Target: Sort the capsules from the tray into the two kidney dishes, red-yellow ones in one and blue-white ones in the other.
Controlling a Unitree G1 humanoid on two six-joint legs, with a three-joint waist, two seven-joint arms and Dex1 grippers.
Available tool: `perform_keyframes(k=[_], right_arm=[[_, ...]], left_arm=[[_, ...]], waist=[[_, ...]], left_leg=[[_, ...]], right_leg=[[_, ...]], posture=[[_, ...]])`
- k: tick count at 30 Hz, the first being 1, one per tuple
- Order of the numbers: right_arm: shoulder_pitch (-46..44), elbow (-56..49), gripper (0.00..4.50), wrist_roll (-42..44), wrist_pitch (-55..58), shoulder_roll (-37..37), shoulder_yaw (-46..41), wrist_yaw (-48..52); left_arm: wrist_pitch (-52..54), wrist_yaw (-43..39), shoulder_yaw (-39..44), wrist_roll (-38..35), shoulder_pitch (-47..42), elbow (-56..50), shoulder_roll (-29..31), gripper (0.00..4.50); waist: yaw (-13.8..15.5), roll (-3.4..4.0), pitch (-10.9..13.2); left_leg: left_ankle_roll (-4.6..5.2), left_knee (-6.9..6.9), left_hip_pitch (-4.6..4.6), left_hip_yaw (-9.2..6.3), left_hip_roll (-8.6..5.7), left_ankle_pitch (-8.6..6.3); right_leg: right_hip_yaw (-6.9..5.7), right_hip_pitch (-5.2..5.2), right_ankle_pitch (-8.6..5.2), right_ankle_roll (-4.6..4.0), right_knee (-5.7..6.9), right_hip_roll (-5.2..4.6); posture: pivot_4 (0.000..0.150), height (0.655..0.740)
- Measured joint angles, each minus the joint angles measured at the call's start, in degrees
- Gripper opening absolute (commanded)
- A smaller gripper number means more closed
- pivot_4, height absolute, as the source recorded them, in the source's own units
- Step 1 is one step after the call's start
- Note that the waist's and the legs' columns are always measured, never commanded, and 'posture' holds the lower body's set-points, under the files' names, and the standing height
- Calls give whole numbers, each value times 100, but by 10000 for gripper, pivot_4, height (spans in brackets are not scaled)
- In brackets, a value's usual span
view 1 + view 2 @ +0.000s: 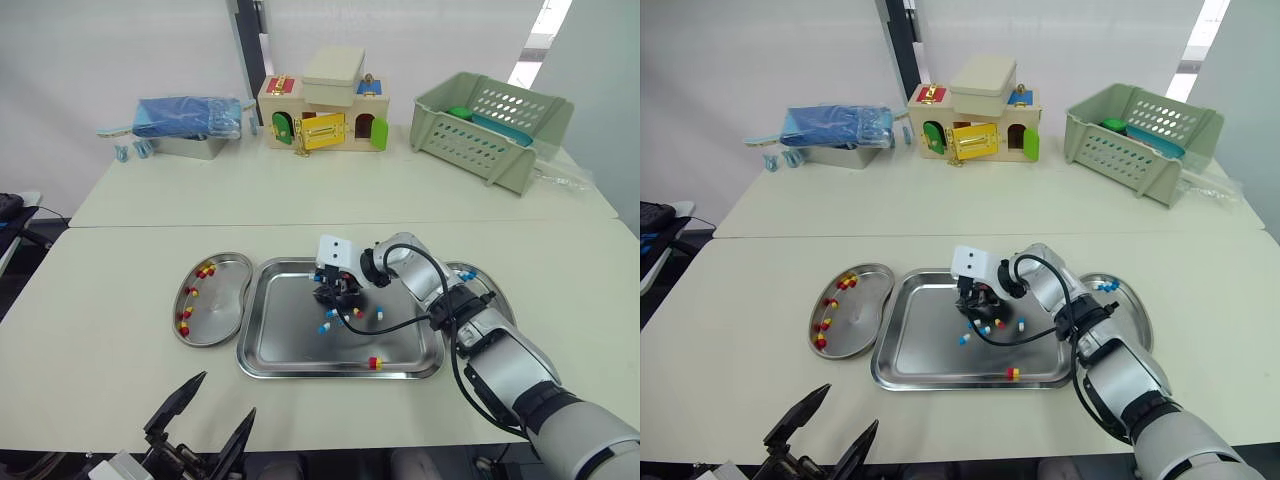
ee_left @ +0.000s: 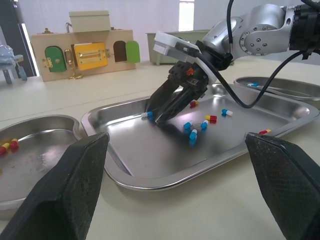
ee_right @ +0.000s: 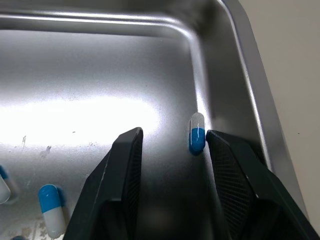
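Far side of your table (image 1: 150, 210) | left: blue bundle (image 1: 188, 114) on metal tin (image 1: 185, 148) | middle: wooden latch box (image 1: 322, 124), beige case (image 1: 334, 66) on top | right: green slotted basket (image 1: 490, 128)

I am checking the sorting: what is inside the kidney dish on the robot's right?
Some blue-white capsules lie near the far rim of the kidney dish. The right arm covers part of it, so anything under the arm cannot be seen.

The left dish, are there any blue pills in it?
No, the left kidney dish holds only red-yellow capsules.
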Motion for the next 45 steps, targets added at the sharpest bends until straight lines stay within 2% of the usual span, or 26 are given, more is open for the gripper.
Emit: perform_keyframes(k=[7,10,17,25,28,37,41,45], right_arm=[[-111,274,22337,14,187,201,-169,1],[-139,341,16729,6,215,228,-200,2],[-139,353,35,-7,203,222,-203,1],[-130,312,35,-5,180,195,-194,79],[8,-8,35,59,244,76,-222,230],[634,-2229,35,912,1269,-964,-922,830],[1485,-3272,35,1345,1484,-1664,-1327,984],[2519,-4283,35,1768,1530,-2619,-2114,1033]], left_arm=[[-3,36,-1,0,12,0,15,45000],[-2,65,-1,6,12,0,23,45000],[1,97,-1,13,15,0,52,45000],[2,134,-2,14,15,11,96,45000],[20,155,-4,12,3,17,161,45000],[81,66,-4,-64,-29,-56,618,45000],[173,-221,-13,-199,-64,-124,985,45000],[334,-777,-5,-489,-423,-107,1558,45000]], waist=[[-9,1,-1],[-9,2,-2],[-6,1,-2],[5,1,-2],[19,2,-2],[72,1,-2],[180,1,-2],[287,1,-2]], left_leg=[[0,0,6,2,6,0],[0,0,9,3,8,0],[0,0,8,2,8,0],[0,0,8,0,7,0],[0,0,4,-3,7,0],[0,3,-7,-10,7,0],[0,5,-17,-10,4,0],[0,8,-22,-11,3,0]], right_leg=[[6,0,1,-2,6,7],[7,1,2,-4,7,9],[6,0,2,-4,5,9],[4,1,2,-4,6,9],[1,0,2,-4,5,9],[-7,-2,2,-4,2,9],[-12,-2,1,-6,-2,7],[-18,2,1,-6,-4,5]], posture=[[1500,7400],[1500,7400],[1500,7400],[1500,7400],[1500,7400],[1500,7400],[1500,7400],[1500,7400]])
